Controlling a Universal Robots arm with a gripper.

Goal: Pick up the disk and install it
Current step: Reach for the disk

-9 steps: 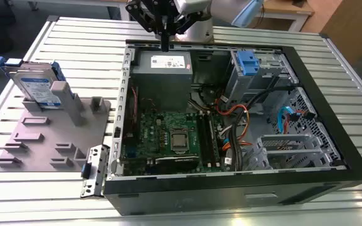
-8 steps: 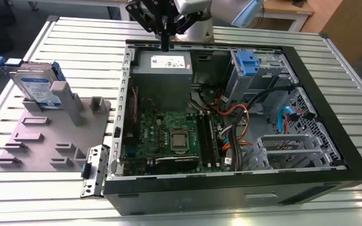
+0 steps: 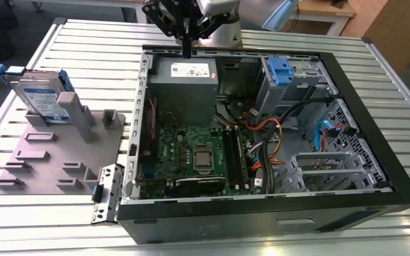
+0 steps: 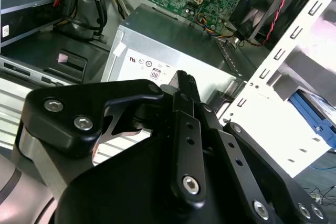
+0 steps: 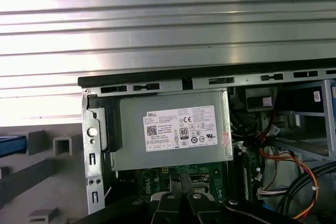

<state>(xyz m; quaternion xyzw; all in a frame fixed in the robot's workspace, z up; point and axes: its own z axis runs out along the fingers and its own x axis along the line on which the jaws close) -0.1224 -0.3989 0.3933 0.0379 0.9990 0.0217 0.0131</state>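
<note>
From high up, the exterior view takes in the whole open black computer case point(image 3: 262, 218). Both wrist views look closely at its grey metal power-supply box point(image 5: 173, 160) point(image 4: 173, 35) point(image 3: 185, 80).

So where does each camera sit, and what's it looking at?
Exterior view: off the arm, high, looking down on the open case, disk at the exterior view's left; gripper by the power supply.
First wrist view: on the arm, facing the power supply and table; gripper links show.
Second wrist view: on the arm, looking along the gripper to the power supply.
Shared: power supply and gripper, in all three.
</note>
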